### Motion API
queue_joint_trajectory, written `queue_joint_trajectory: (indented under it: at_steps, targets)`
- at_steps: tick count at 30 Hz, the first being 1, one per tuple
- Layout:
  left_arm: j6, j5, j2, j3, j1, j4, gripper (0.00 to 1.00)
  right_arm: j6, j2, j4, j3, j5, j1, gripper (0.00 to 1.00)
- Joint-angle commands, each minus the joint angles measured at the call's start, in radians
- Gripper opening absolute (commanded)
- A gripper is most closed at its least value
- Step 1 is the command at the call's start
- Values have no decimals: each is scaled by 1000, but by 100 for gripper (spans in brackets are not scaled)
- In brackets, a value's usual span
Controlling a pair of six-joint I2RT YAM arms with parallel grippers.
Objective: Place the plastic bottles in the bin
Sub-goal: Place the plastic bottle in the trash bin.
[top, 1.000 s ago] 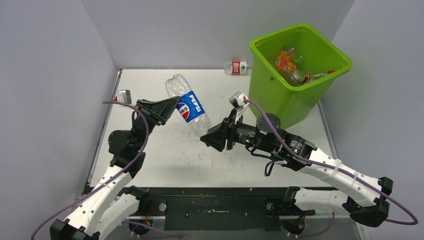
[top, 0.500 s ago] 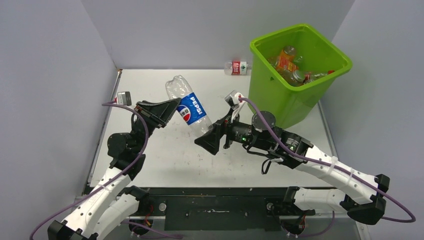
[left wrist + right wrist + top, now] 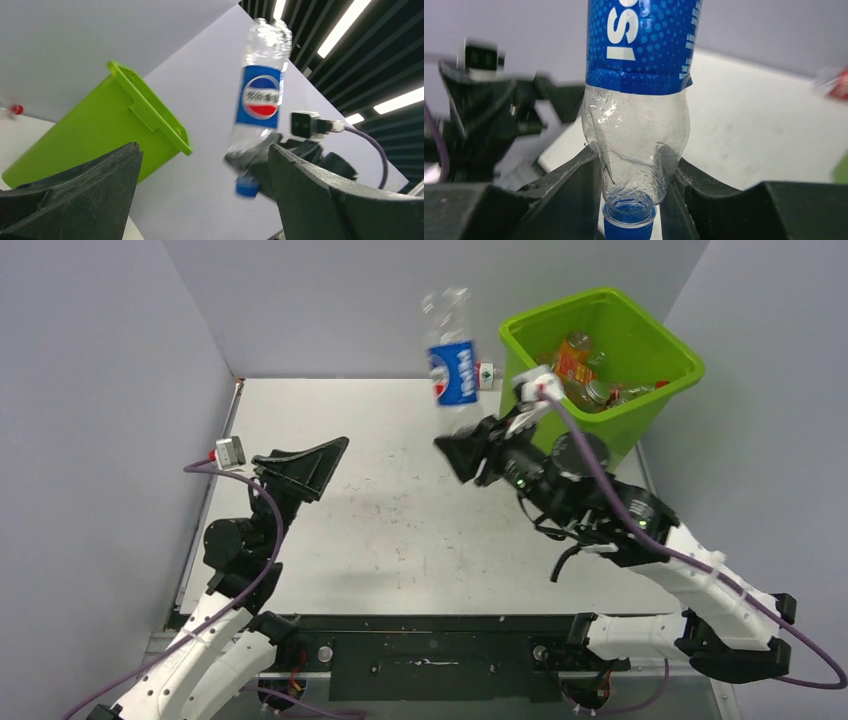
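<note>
Toward the lower left of the top view, the left gripper (image 3: pixel 322 466) stands over the grey tabletop (image 3: pixel 400 540) with its jaws spread wide and nothing between them. A second ago it held the clear plastic bottle with the blue Pepsi label (image 3: pixel 453 370) by the body, so it has let go and barely moved.

Right of centre, the right gripper (image 3: pixel 455 445) now has sole charge of that bottle. A second ago its jaws stood at the cap end. They are now closed on the neck just above the blue cap, as the right wrist view shows (image 3: pixel 629 200). The bottle has been lifted clear of the tabletop and stands cap down, base uppermost, in the upper centre of the frame.

Beyond it, at upper right, sits the large lime-green square plastic bin (image 3: pixel 650 415), already holding several bottles (image 3: pixel 585 370). The carried bottle is just left of the bin's rim, not yet over the opening.

Judgement: the handover is complete, and the carry over the rim and the release are outstanding. A small clear bottle with a red label (image 3: pixel 487 373) lies on the tabletop at the far edge, uncollected.
</note>
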Motion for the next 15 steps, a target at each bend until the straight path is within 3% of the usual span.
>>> queue_joint_trajectory:
  at_steps: [1,3,6,9,13,15]
  targets:
    - [105,-153,-55,11,-2,-99,96,-217,-1,-88,283,687,-8,5]
    - [110,-172,-52,6,-2,-124,96,-354,22,-19,317,917,-17,5]
    - [90,-168,-37,-20,-3,-119,96,-551,33,156,302,1045,-77,5]
    - [82,-166,-30,-40,-3,-131,96,-594,66,215,292,1006,-236,5]
    - [88,-164,-39,-51,-3,-153,96,-399,169,116,355,771,-564,5]
    - [100,-160,-52,-46,-3,-189,96,-386,229,123,378,753,-626,5]
